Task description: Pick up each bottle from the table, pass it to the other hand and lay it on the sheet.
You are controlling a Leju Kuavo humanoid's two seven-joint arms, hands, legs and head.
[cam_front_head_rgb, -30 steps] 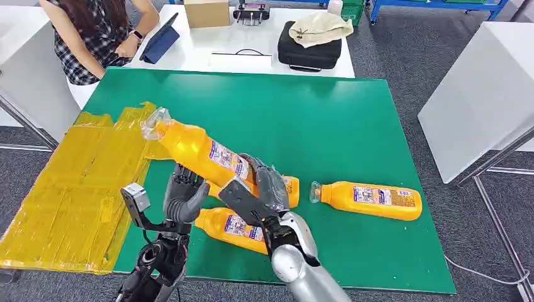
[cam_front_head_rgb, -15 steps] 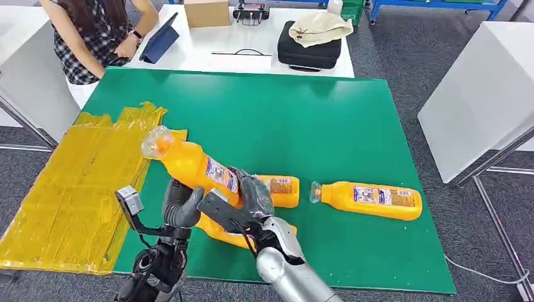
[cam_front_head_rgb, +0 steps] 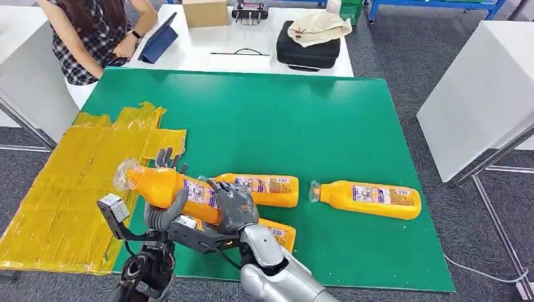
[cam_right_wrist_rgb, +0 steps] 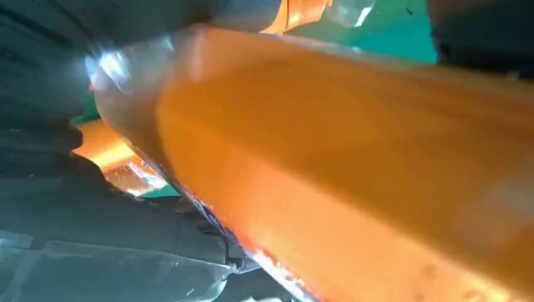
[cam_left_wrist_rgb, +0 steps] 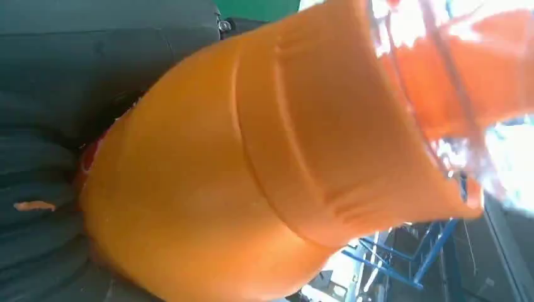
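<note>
My right hand (cam_front_head_rgb: 234, 204) grips an orange bottle (cam_front_head_rgb: 160, 187) by its labelled lower half and holds it nearly level above the table's front left, with the clear cap (cam_front_head_rgb: 124, 174) over the yellow sheet's (cam_front_head_rgb: 69, 189) edge. My left hand (cam_front_head_rgb: 165, 212) is at the bottle's neck end. Its thumb lies in front, and its fingers (cam_front_head_rgb: 167, 157) stand straight up behind, not curled round the bottle. The bottle's orange body (cam_left_wrist_rgb: 252, 163) fills the left wrist view, and it lies close across the right wrist view (cam_right_wrist_rgb: 352, 163). Three more orange bottles (cam_front_head_rgb: 261, 187) (cam_front_head_rgb: 278, 231) (cam_front_head_rgb: 368, 199) lie on the green mat (cam_front_head_rgb: 302, 119).
A person (cam_front_head_rgb: 94, 31) sits at the far left by a white table (cam_front_head_rgb: 252, 50) that carries a tablet, a box and a black case. A white cabinet (cam_front_head_rgb: 478, 88) stands to the right. The far half of the green mat is bare.
My right hand has swung the bottle down and to the left, from steeply tilted to nearly level. The bottle's neck end has come down into my left hand.
</note>
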